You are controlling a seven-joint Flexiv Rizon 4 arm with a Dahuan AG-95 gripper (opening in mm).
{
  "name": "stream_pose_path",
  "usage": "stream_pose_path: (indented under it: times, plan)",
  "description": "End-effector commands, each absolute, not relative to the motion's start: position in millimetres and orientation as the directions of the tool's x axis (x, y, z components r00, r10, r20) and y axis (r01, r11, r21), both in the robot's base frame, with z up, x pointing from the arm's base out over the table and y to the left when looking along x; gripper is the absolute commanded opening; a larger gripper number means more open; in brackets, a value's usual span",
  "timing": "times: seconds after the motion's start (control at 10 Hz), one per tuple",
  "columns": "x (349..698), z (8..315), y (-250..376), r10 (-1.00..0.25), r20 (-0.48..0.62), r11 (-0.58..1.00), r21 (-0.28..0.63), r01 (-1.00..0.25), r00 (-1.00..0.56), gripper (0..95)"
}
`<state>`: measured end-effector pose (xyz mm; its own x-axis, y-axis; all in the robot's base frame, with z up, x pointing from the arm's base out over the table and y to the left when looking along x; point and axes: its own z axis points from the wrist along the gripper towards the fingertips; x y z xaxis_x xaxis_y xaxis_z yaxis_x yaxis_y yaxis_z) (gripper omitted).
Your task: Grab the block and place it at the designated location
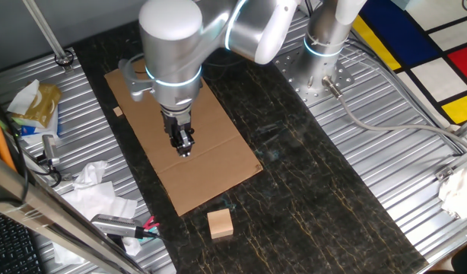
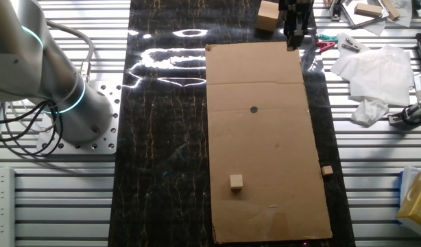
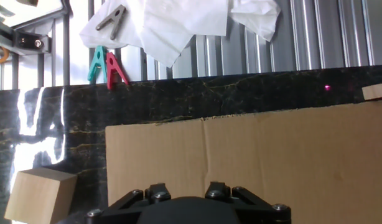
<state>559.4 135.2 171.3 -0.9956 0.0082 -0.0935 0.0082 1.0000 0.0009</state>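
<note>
- One block (image 1: 220,224) sits untouched on the dark counter (image 1: 309,198), just off the short near edge of the cardboard (image 1: 211,164), by its corner; in the hand view it shows at the lower left.
- The end effector (image 1: 185,146) hangs above the cardboard, near that same edge but well apart from the block, and carries nothing. Its jaws are partly spread.
- The dot (image 2: 254,109) lies on the cardboard just past the crease, bare.
- A small cube (image 2: 236,181) rests on the far half of the cardboard, and a chip (image 2: 326,170) lies on the counter beside its long edge. Risk: either could be mistaken for the block, since all are pale tan.
- Risk: the block looks about as wide as the jaws, so a slightly off-centre descent could land a finger on top and knock it away.
- Risk: a skewed grip could twist the block, so it settles beside the dot rather than over it.
- Clips (image 3: 107,66) and tissue (image 3: 178,22) lie past the counter edge; a wide swing could snag them.
</note>
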Motion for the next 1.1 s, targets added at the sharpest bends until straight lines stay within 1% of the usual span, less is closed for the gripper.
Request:
stream_pose_path:
  times: [0.1, 0.7, 1.1]
  plan:
    - [558.6, 171.3, 134.4, -0.010, -0.091, 1.000, -0.002, -0.010, -0.996, 38.0]
    - [558.6, 171.4, 134.5, -0.053, -0.073, 0.999, -0.003, -0.053, -0.996, 38.0]
    - [558.4, 171.3, 134.2, -0.044, -0.046, 0.999, 0.005, -0.044, -0.998, 38.0]
